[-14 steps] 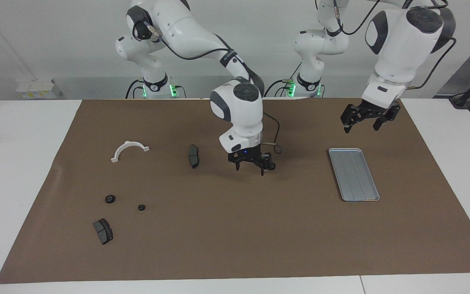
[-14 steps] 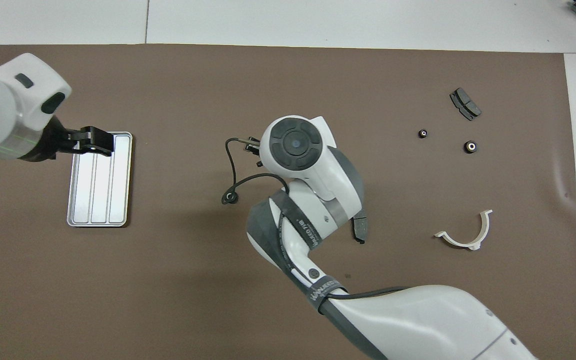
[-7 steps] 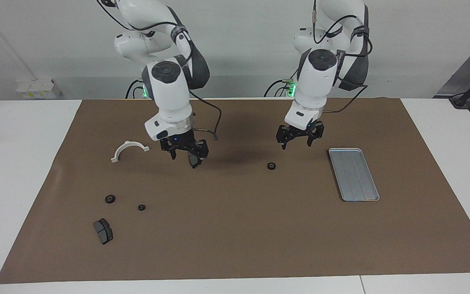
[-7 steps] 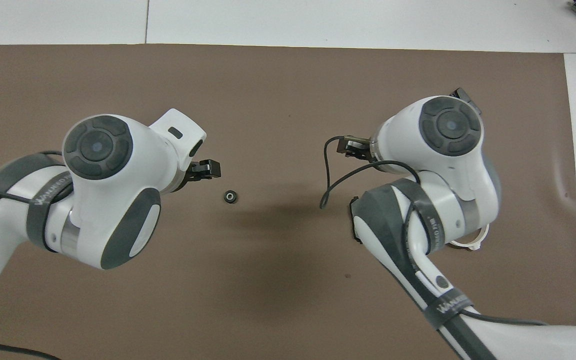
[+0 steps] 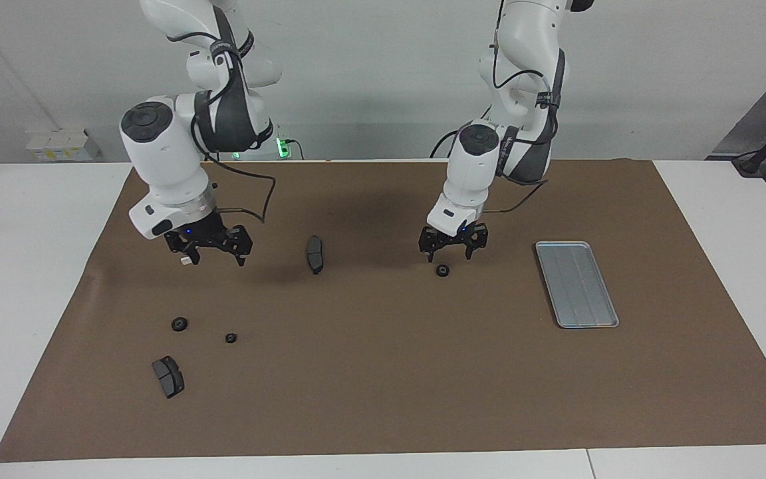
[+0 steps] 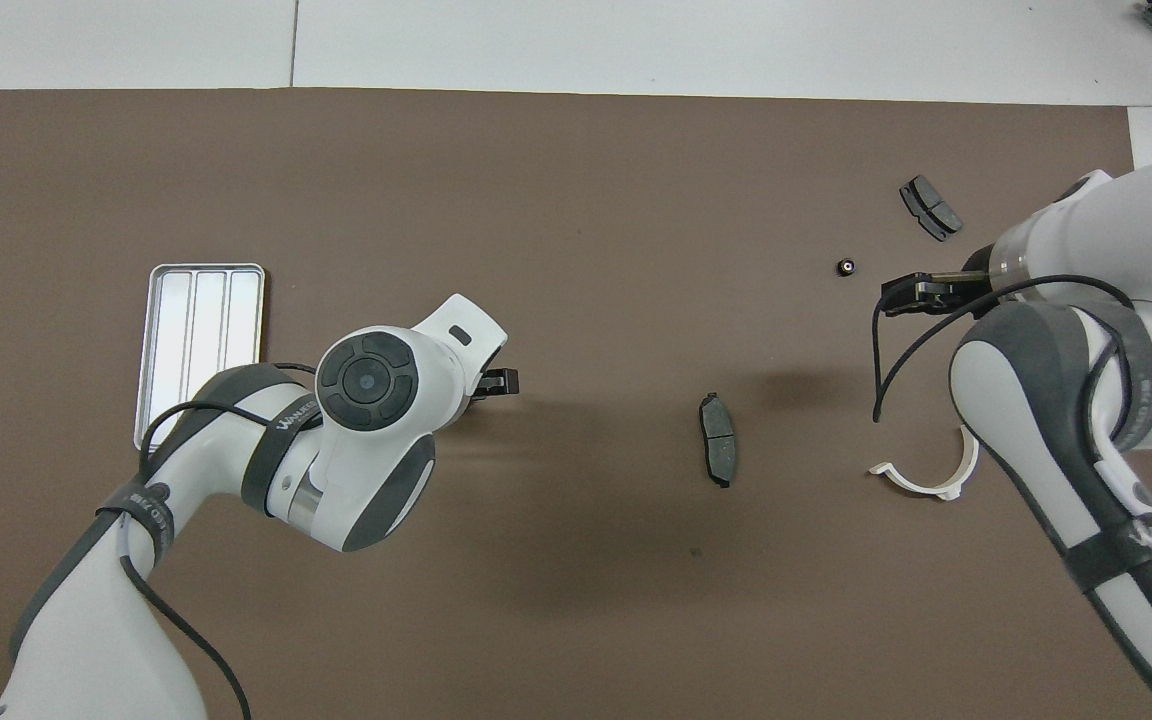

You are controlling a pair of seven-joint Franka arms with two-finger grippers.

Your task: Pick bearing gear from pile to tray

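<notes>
A small black bearing gear (image 5: 443, 270) lies alone on the brown mat, between a dark brake pad (image 5: 315, 254) and the tray (image 5: 576, 283). My left gripper (image 5: 451, 255) hangs open just above the gear, not touching it. In the overhead view the left gripper (image 6: 508, 381) shows, but the left arm hides the gear. The silver tray (image 6: 201, 350) holds nothing. My right gripper (image 5: 210, 256) is open and empty in the air over the pile, hiding most of the white half-ring (image 5: 185, 261). It also shows in the overhead view (image 6: 896, 298).
Two tiny black round pieces (image 5: 179, 324) (image 5: 231, 338) and a second brake pad (image 5: 168, 376) lie at the right arm's end of the mat. The overhead view shows the half-ring (image 6: 926, 478), one black piece (image 6: 846, 267) and both pads (image 6: 718, 452) (image 6: 929, 207).
The right gripper left the gear at mid-mat and swung back over the pile. The left gripper came from beside the tray and lowered over the gear.
</notes>
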